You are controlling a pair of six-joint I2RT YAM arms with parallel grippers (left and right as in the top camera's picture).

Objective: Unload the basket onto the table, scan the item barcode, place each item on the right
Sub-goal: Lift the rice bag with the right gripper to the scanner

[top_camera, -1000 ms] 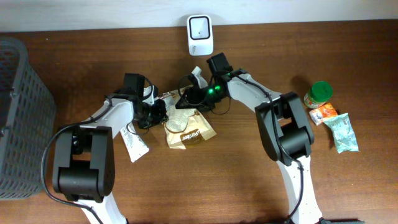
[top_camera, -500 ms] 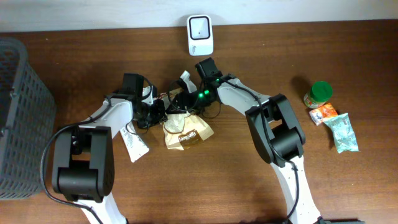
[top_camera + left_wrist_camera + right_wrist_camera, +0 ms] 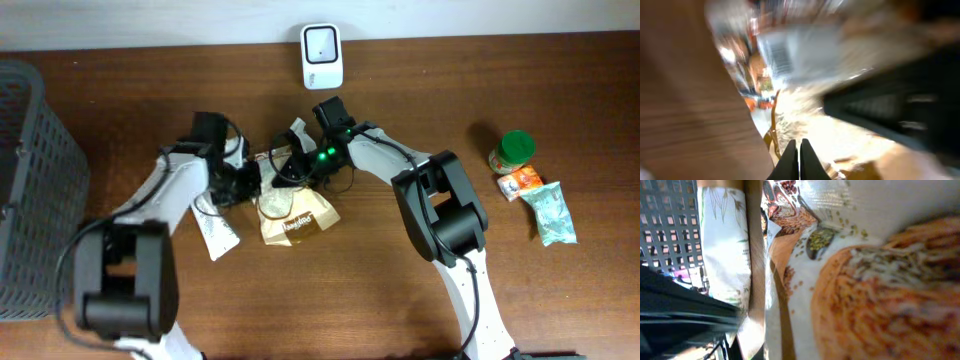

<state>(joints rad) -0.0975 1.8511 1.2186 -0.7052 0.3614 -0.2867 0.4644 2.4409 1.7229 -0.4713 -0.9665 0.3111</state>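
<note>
item: you are working a tan snack pouch, lying mid-tabletop toward the far edge, just short of the scanner.
left gripper: fingers are pressing together at the pouch's left edge; whether film is caught, you cannot tell.
right gripper: closed on the pouch's upper middle; same doubt.
handling: likely behaving as light, soft, crinkly, slippery film; contents crushable.
hold: you are best pinching a flat sealed seam, not the filled belly.
</note>
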